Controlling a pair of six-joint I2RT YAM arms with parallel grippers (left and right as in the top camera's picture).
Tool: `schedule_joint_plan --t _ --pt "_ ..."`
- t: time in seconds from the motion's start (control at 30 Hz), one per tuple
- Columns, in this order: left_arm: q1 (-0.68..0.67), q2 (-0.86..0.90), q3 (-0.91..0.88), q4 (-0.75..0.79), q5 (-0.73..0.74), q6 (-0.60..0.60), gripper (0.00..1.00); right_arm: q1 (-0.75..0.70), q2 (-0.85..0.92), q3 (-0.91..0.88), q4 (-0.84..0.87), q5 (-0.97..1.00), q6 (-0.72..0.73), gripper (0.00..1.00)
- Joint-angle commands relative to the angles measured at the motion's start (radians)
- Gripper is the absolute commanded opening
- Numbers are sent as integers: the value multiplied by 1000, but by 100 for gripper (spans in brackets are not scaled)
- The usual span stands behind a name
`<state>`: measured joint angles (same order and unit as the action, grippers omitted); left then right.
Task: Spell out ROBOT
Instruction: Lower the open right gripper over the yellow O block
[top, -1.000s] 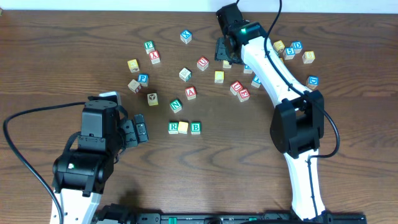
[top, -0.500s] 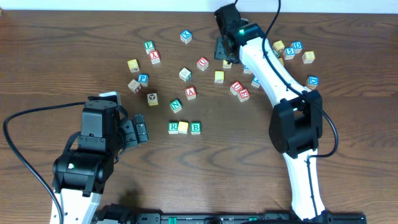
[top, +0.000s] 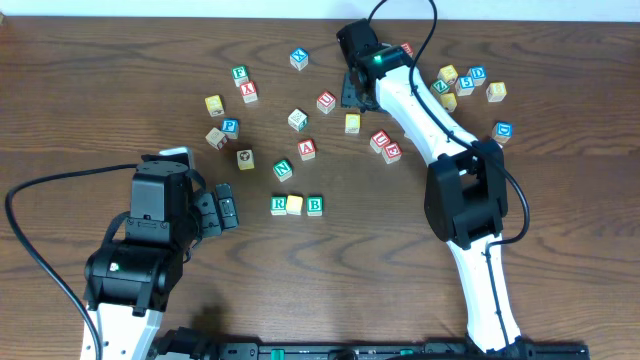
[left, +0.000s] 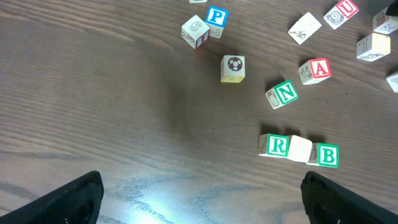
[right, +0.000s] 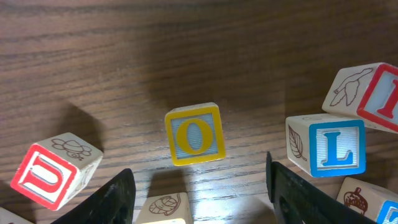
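Your right gripper (right: 198, 186) stands open, and the yellow O block (right: 194, 134) lies just beyond its fingertips, centred on the gap. It looks untouched, though the wrist view is too steep to be sure. A red U block (right: 53, 174) sits near the O block on one side and a blue L block (right: 333, 152) on the other. Well apart from the O block, your left gripper (left: 200, 202) is also open, facing the R block (left: 277, 146) and B block (left: 328, 155).

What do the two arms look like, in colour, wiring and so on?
The left arm and right arm are white links joined by boxy black housings. A thin black cable loops from each. Each carries a small green light. The fingers are plain black.
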<state>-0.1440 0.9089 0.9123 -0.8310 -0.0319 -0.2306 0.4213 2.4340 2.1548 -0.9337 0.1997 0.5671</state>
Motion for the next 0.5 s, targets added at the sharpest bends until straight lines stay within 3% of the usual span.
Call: schedule_joint_plan --t 0.0,0.47 --pt "5 0 22 -2 -5 12 100 5 5 -5 2 29 12 63" --pt "5 0 22 -2 -5 13 100 3 7 -5 -6 40 12 64"
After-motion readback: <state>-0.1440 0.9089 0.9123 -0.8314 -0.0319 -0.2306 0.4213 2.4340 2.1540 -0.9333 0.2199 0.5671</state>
